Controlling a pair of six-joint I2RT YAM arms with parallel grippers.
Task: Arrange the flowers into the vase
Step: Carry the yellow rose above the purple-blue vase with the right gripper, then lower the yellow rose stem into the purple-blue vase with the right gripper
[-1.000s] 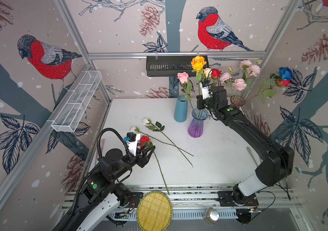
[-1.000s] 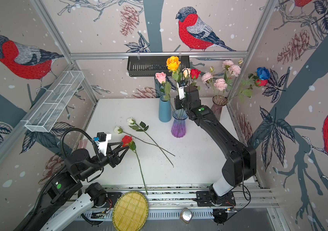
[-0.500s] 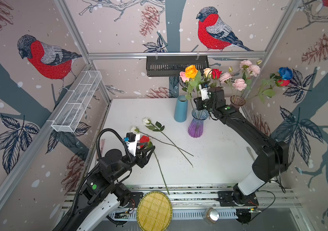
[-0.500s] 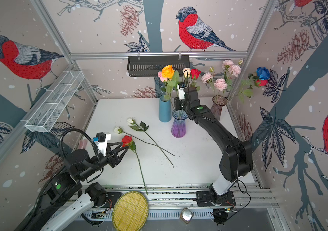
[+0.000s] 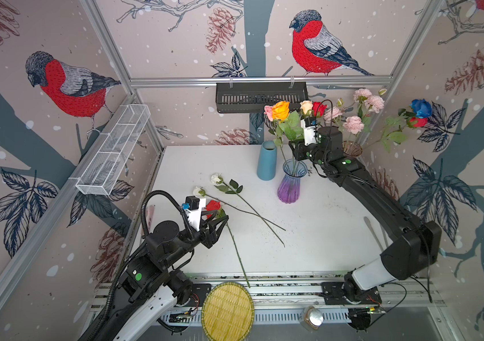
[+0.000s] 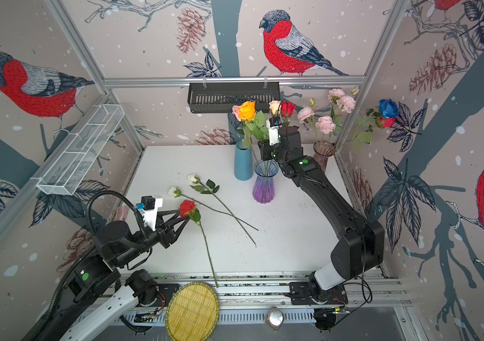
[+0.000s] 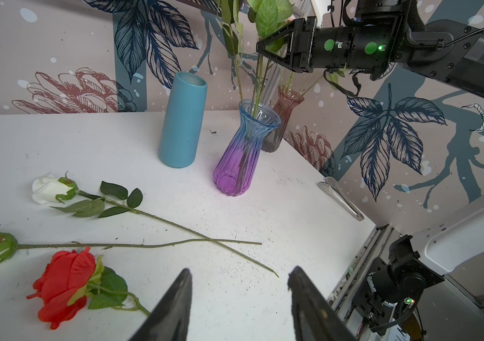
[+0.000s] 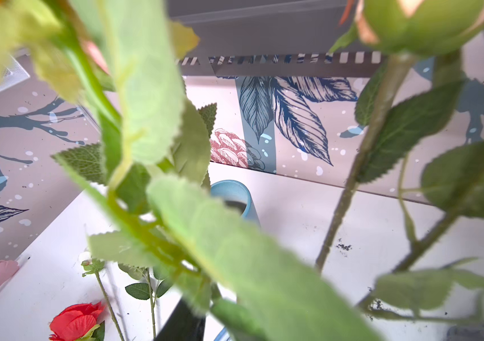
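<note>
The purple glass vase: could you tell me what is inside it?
Thin green stems stand in the purple glass vase. Its ribbed tint blurs their lower ends; their number is unclear.

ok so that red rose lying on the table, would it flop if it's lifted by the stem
Probably not much: the red rose has a stem lying nearly straight on the table. It's likely top-heavy, with a big bloom on a thin stem, so it may swing or twist.

view: blurred green leaves (image 8: 146,88) and stems (image 8: 349,189) crowd my lens, filling the foreground | centre of frame: blue vase (image 8: 230,195) rim peeking behind them, on the white table (image 8: 353,218) | corner of frame: red rose (image 8: 76,321) lying flat
</note>
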